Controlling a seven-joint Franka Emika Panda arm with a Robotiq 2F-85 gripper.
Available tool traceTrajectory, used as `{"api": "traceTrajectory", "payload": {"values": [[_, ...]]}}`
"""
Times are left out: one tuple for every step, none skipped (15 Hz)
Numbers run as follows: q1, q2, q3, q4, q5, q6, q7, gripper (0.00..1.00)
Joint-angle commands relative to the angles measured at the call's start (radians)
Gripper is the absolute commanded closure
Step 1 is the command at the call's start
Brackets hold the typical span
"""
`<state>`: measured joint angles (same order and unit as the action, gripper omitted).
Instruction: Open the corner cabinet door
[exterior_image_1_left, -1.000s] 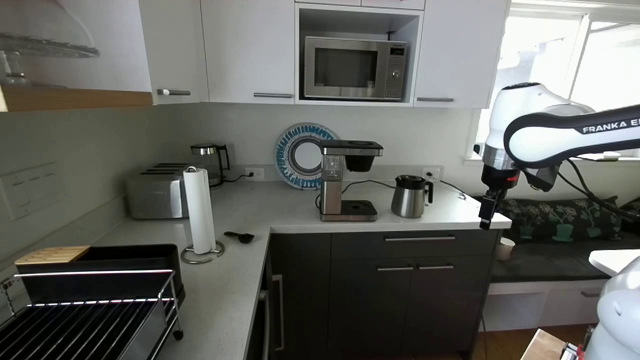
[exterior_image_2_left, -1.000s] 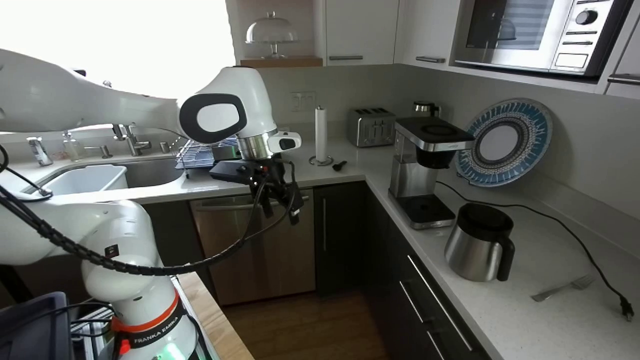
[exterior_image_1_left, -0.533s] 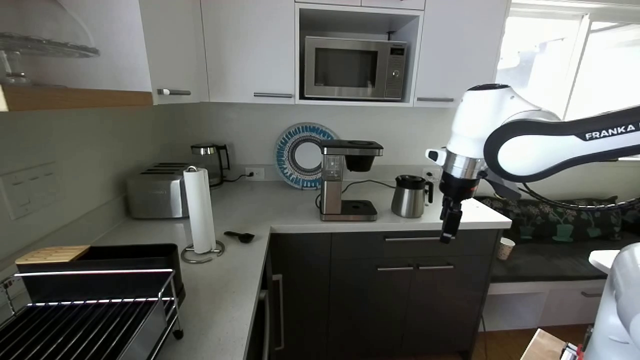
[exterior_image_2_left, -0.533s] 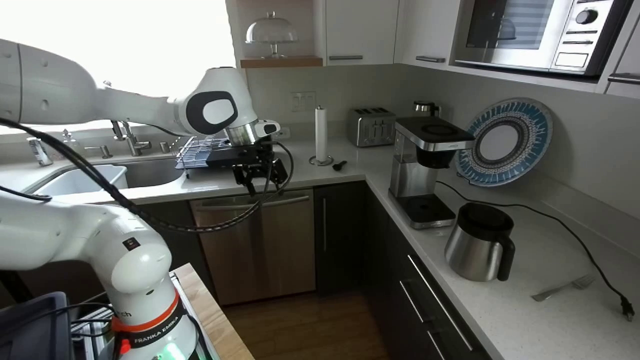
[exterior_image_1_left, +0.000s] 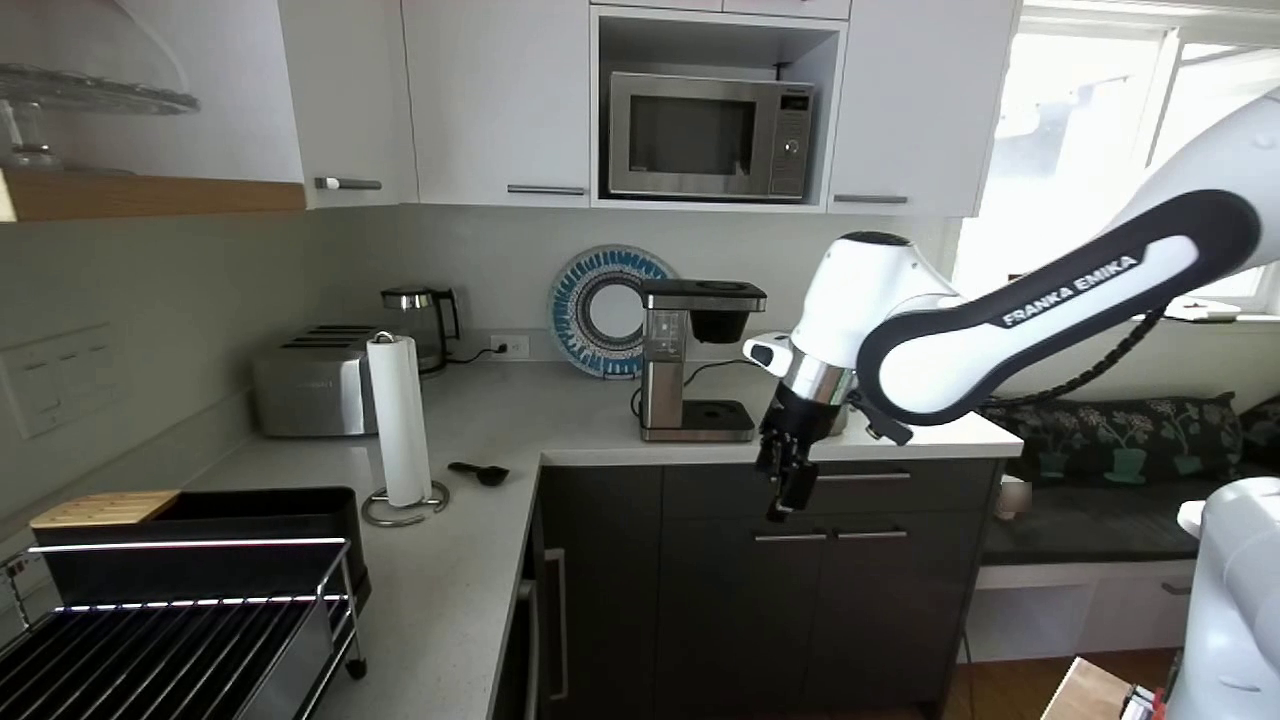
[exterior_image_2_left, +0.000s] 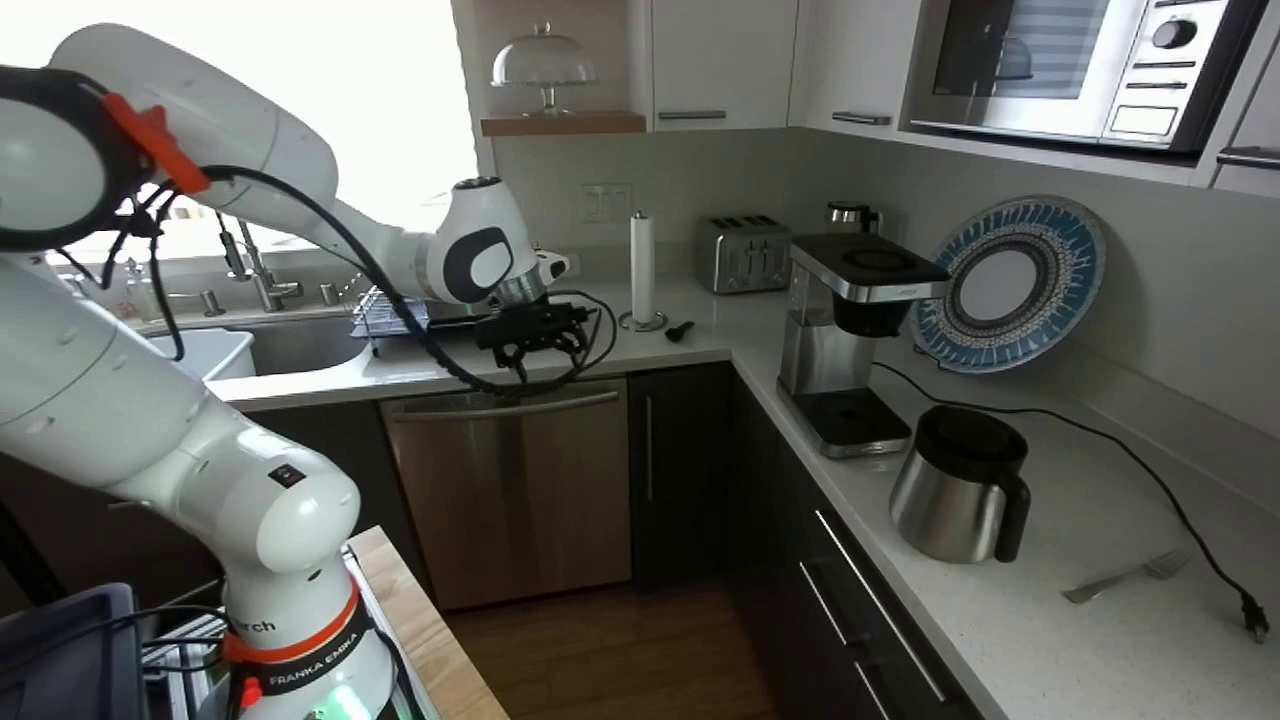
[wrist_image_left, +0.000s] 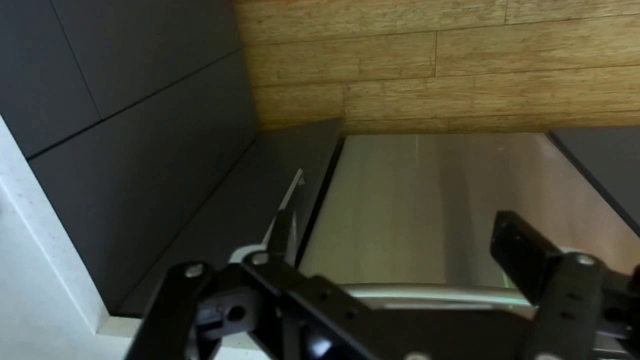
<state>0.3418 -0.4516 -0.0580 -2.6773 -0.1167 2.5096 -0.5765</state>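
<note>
The corner cabinet door is a tall dark panel with a vertical bar handle, closed, right of the dishwasher. In the wrist view the door and its handle are left of centre. In an exterior view the door is nearly edge-on, but its handle shows. My gripper is open and empty, with its fingers wide apart. Its left finger overlaps the handle's lower part in the wrist view. In both exterior views the gripper is around counter height, apart from the door and handle.
The steel dishwasher with a bar handle adjoins the door. The counter edge turns at the corner. A coffee maker and a carafe stand on the counter. Dark drawers with bar handles run along the right.
My gripper has moved left and a little down in an exterior view, toward the corner. The arm has stretched out and the cable has shifted. The door has not moved.
</note>
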Motion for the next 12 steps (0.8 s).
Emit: {"api": "traceTrajectory", "payload": {"values": [[0.024, 0.252, -0.081, 0.157, 0.111, 0.125, -0.228, 0.0], [0.025, 0.308, -0.091, 0.198, 0.165, 0.152, -0.301, 0.0], [0.026, 0.358, -0.092, 0.238, 0.235, 0.164, -0.374, 0.0], [0.015, 0.407, -0.08, 0.277, 0.308, 0.17, -0.439, 0.0], [0.003, 0.453, -0.061, 0.32, 0.4, 0.163, -0.512, 0.0], [0.102, 0.477, -0.149, 0.361, 0.482, 0.144, -0.565, 0.0], [-0.06, 0.395, -0.003, 0.274, 0.372, 0.158, -0.473, 0.0], [-0.049, 0.435, -0.007, 0.314, 0.423, 0.158, -0.515, 0.0], [-0.042, 0.46, -0.008, 0.339, 0.438, 0.159, -0.525, 0.0], [-0.038, 0.474, -0.008, 0.353, 0.44, 0.159, -0.523, 0.0], [-0.035, 0.48, -0.009, 0.359, 0.441, 0.159, -0.522, 0.0], [-0.034, 0.48, -0.009, 0.361, 0.441, 0.159, -0.522, 0.0]]}}
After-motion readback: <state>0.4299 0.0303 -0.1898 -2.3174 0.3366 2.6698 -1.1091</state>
